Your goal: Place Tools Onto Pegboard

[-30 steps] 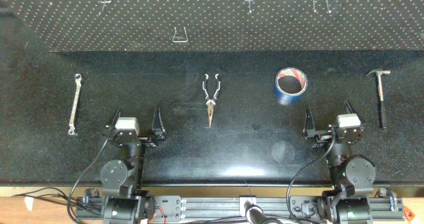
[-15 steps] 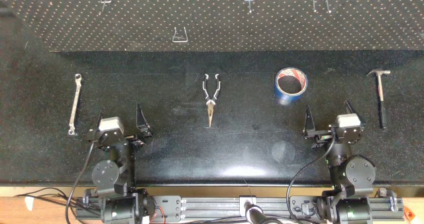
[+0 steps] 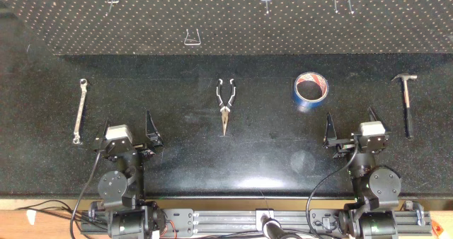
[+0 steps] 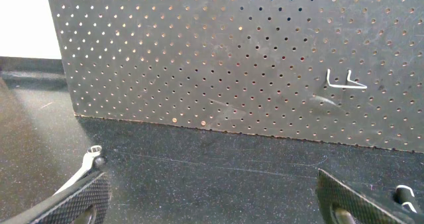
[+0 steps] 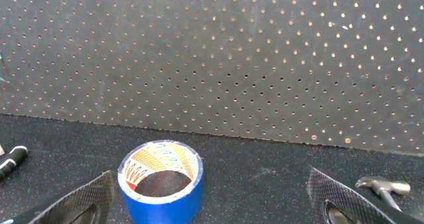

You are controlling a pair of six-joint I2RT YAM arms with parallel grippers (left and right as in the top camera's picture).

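Both claws stand wide open and empty over the tabletop (image 3: pixel 269 143). The wrench (image 3: pixel 79 110) lies just outward of the left claw (image 3: pixel 128 120) and the pliers (image 3: pixel 226 101) well inward of it, while the tape roll (image 3: pixel 311 89) sits just ahead of the right claw (image 3: pixel 350 114) and the hammer (image 3: pixel 406 105) outward of it. The wrench is likely the first pick, so the left claw should turn crosswise to the shaft and pinch mid-bar, leaving the ring end free for one of the hooks (image 3: pixel 192 38) on the pegboard (image 3: pixel 226 20) beyond. The left wrist view cuts off most of the wrench behind a finger (image 4: pixel 73 201), and the thin hooks are hard to make out.
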